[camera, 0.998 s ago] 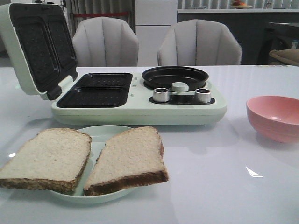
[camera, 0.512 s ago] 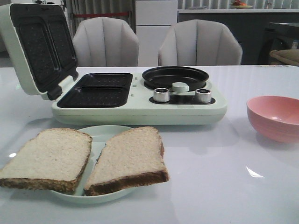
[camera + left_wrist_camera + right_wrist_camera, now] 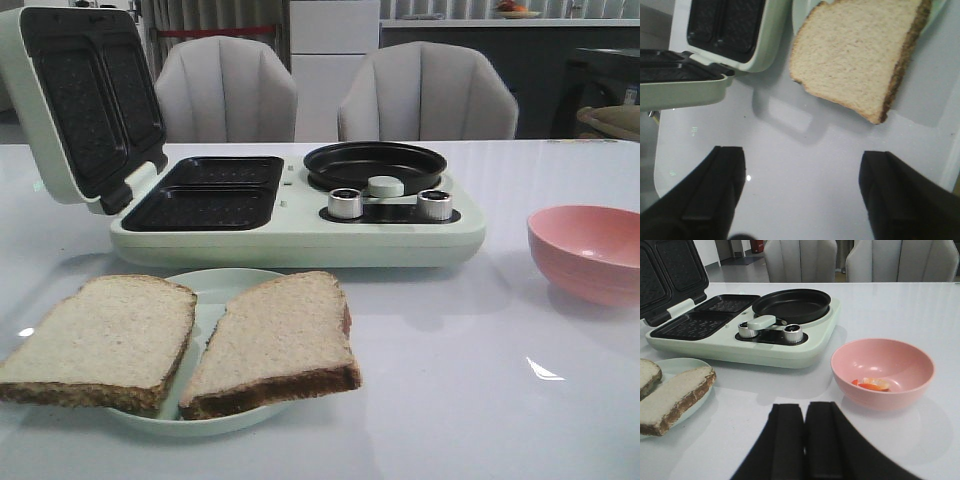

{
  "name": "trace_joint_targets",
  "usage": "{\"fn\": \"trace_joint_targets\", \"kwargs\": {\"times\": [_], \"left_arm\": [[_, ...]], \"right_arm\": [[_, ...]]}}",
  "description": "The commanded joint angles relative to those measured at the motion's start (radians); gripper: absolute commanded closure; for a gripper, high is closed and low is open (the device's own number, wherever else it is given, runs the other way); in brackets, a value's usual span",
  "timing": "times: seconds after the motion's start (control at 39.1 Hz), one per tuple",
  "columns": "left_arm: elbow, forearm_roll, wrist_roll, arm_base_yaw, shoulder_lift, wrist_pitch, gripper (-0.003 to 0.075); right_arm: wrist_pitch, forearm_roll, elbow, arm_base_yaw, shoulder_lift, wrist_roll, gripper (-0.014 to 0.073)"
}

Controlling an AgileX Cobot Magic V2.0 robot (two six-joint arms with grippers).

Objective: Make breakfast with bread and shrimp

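Left gripper (image 3: 802,195) gapes empty near bread (image 3: 860,55), right gripper (image 3: 805,440) closed empty; you should pinch one slice by its crust edge.

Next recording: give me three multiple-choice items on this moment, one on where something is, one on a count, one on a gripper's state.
1. Where is the shrimp?
A. In the round black pan
B. In the pink bowl
C. On the plate with the bread

2. How many slices of bread lie on the plate?
A. One
B. Two
C. Three

3. How do the two grippers stand?
A. Left open, right shut
B. Both shut
C. Left shut, right open

Key: 1 B, the right wrist view shows the orange pieces at the bowl's bottom. 2 B, the front view shows two slices side by side. 3 A, the left gripper has its fingers wide apart over bare table, while the right gripper has its fingers pressed together, holding nothing.
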Motion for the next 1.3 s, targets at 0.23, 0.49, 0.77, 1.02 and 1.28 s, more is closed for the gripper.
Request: {"fn": "trace_joint_targets", "kwargs": {"times": [0.23,0.49,0.77,1.02,1.28], "left_arm": [[0.009,0.062,-0.024,-0.019,0.172,-0.155,0.0207],[0.006,0.126,-0.065,-0.017,0.315,-0.203,0.0207],[-0.020,0.220,-0.142,-0.006,0.446,-0.204,0.0208],[-0.067,0.290,-0.238,0.052,0.529,-0.204,0.0208],[-0.069,0.332,-0.243,0.052,0.588,-0.217,0.0208]], "right_arm": [[-0.077,0.004,-0.027,0.002,0.012,-0.006,0.0454],[-0.077,0.004,-0.027,0.002,0.012,-0.006,0.0454],[-0.077,0.004,-0.027,0.002,0.012,-0.006,0.0454],[-0.077,0.004,-0.027,0.002,0.012,-0.006,0.0454],[-0.077,0.004,-0.027,0.002,0.012,-0.006,0.0454]]}}
